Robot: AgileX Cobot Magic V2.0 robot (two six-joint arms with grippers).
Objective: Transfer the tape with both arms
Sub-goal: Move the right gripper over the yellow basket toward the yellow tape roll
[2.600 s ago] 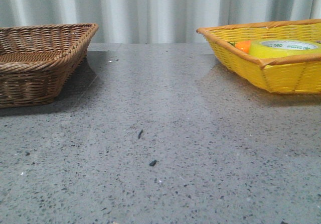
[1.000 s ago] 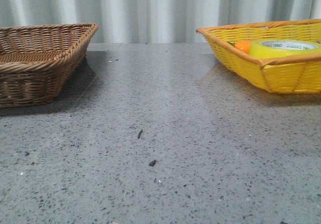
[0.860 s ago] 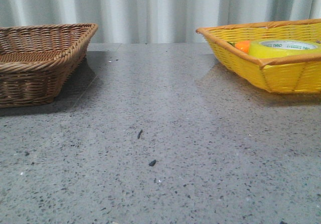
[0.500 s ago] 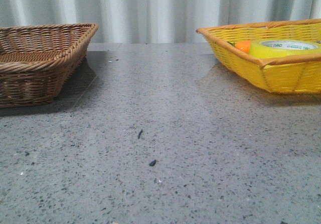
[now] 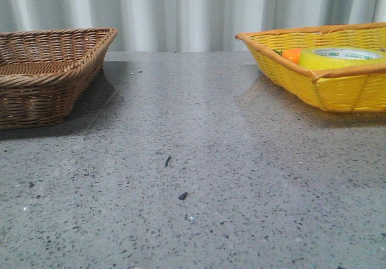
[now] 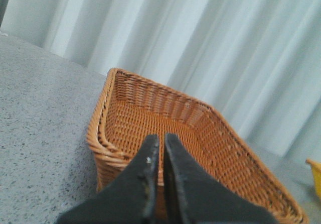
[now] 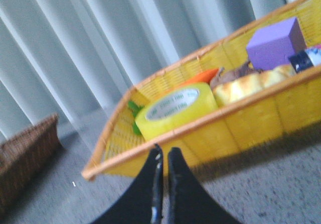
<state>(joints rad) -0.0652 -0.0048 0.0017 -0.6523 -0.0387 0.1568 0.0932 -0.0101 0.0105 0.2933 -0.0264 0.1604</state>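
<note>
The tape (image 5: 339, 58), a wide yellow roll with a white core ring, lies flat in the yellow basket (image 5: 338, 91) at the right of the table. It also shows in the right wrist view (image 7: 175, 108). My right gripper (image 7: 163, 153) is shut and empty, in front of the yellow basket's near rim, short of the tape. My left gripper (image 6: 161, 139) is shut and empty, pointing at the near wall of the brown wicker basket (image 6: 200, 128). Neither gripper shows in the front view.
The brown wicker basket (image 5: 48, 76) stands at the left of the grey stone table (image 5: 193, 160). The yellow basket also holds an orange carrot-like object (image 7: 200, 77), a purple block (image 7: 275, 43) and a bread-like item (image 7: 248, 86). A curtain hangs behind.
</note>
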